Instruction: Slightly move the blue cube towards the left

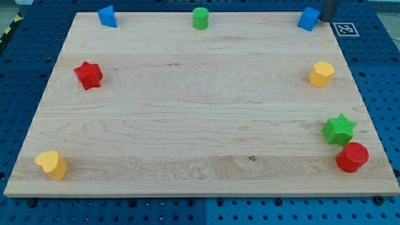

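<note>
The blue cube [308, 19] sits at the view's top right corner of the wooden board [200, 125]. My tip [327, 20] is just to the right of the cube, at the board's top right edge, very close to the cube or touching its right side. Only the short lower end of the dark rod shows at the view's top edge. A second blue block [107, 16], of a less regular shape, sits at the top left corner.
A green cylinder [200, 18] stands at top centre. A red star [89, 75] is at left and a yellow block [51, 165] at bottom left. A yellow hexagon [321, 74], a green star [339, 129] and a red cylinder [352, 157] line the right side.
</note>
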Robot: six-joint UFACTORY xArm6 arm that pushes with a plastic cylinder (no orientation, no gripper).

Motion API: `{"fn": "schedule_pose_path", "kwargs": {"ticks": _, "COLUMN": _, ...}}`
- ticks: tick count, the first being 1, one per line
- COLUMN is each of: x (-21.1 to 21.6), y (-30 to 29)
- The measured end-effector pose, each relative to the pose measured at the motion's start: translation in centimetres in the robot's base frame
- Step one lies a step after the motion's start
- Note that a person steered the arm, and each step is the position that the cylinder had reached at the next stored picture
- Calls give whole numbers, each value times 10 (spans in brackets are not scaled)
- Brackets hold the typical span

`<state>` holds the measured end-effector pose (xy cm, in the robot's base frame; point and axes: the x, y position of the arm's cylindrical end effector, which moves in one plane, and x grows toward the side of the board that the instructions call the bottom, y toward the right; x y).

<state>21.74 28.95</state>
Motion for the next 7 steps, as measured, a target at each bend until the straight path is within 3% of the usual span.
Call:
{"fn": "schedule_pose_path", "kwargs": {"ticks": 6, "x": 15, "y": -25}}
{"fn": "schedule_pose_path", "kwargs": {"ticks": 7, "x": 40, "y": -11}}
